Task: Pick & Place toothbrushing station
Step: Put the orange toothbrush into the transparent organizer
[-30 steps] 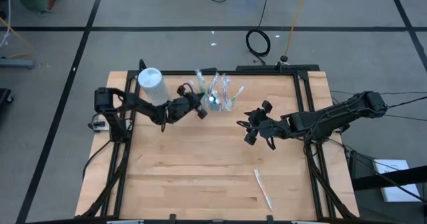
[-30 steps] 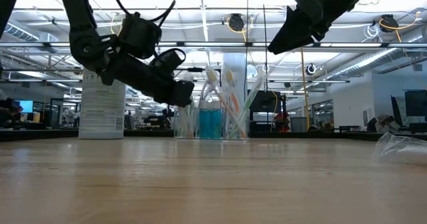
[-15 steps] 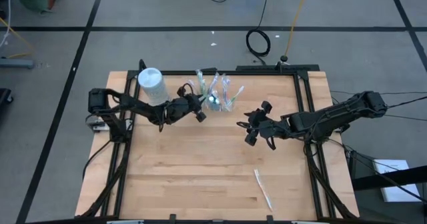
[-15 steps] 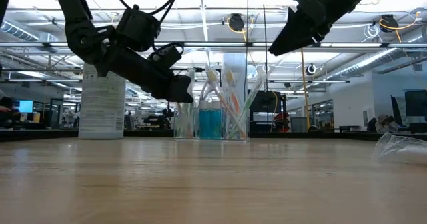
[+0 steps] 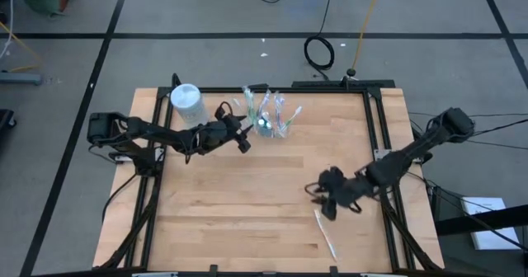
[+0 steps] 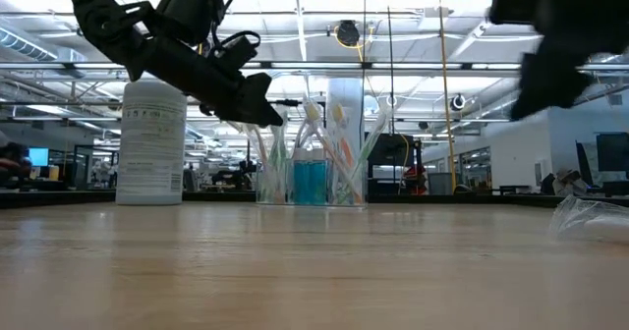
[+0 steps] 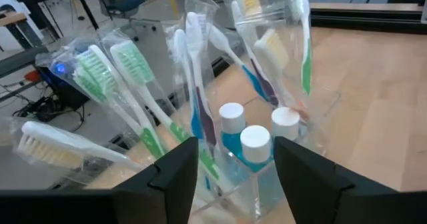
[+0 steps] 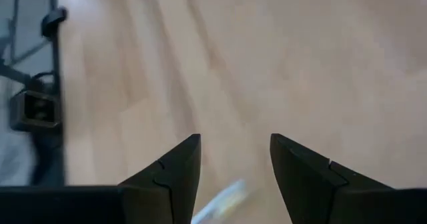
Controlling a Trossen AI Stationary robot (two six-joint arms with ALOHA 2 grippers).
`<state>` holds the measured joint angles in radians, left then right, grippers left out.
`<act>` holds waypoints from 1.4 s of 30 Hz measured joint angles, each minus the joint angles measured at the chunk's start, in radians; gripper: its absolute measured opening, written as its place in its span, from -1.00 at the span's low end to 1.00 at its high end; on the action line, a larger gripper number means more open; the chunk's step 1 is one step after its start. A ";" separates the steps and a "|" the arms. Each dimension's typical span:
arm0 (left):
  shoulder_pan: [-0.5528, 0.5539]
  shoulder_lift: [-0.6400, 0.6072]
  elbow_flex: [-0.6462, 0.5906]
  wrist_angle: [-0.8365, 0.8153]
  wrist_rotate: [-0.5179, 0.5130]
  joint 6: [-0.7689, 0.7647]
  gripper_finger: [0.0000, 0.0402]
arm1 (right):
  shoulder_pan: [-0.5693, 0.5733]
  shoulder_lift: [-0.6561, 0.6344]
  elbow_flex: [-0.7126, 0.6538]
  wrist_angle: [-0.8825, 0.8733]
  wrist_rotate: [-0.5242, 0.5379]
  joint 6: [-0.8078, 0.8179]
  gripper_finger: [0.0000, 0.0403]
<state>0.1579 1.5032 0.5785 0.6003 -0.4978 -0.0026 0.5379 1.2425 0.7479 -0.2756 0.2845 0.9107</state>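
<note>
A small clear cup (image 5: 268, 122) stands at the table's far middle. It holds several wrapped white, green and blue toothbrushes (image 7: 133, 84) and small bottles of blue liquid with white caps. My left gripper (image 5: 244, 139) is open just left of the cup and above the table, its fingers pointing at the cup (image 7: 293, 124) without touching it. One more wrapped toothbrush (image 5: 325, 234) lies flat near the table's near right. My right gripper (image 5: 323, 203) is open and empty above that toothbrush's far end (image 8: 223, 196).
A large white-blue cylindrical container (image 5: 187, 104) stands at the far left, behind my left arm; it also shows in the low view (image 6: 149, 143). Black frame rails (image 5: 375, 120) run along the table's left, far and right edges. Bare wood (image 5: 239, 211) fills the middle and near left.
My right gripper has swept quickly toward the table's near edge, from beside the cup's right to above the loose toothbrush, staying open. My left gripper has risen a little beside the cup and drawn slightly toward the table's left. The cup and the toothbrushes have not moved.
</note>
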 joint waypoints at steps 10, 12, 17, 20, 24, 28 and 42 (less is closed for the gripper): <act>-0.001 0.000 0.000 -0.011 0.000 -0.001 0.01 | 0.187 0.230 -0.002 0.023 -0.186 0.430 -0.15; 0.002 0.000 0.000 -0.011 0.000 -0.001 0.01 | 0.195 0.278 -0.001 0.045 -0.194 0.468 -0.15; 0.014 0.000 0.000 -0.014 -0.001 -0.003 0.01 | 0.189 0.310 0.002 0.093 -0.199 0.522 -0.15; 0.021 0.000 0.000 -0.015 -0.001 -0.003 0.01 | 0.185 0.301 0.000 0.106 -0.170 0.515 -0.15; 0.026 0.000 0.000 -0.024 -0.001 -0.003 0.01 | 0.176 0.301 0.000 0.121 -0.128 0.509 -0.15; 0.026 0.000 0.000 -0.037 0.000 -0.003 0.01 | 0.171 0.325 0.000 0.133 -0.132 0.483 -0.15; 0.010 0.000 0.000 -0.037 0.000 -0.008 0.01 | 0.163 0.346 -0.001 0.169 -0.102 0.382 -0.92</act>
<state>0.1680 1.5032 0.5789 0.5636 -0.4976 -0.0101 0.7009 1.5886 0.7474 -0.1064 0.1827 1.2927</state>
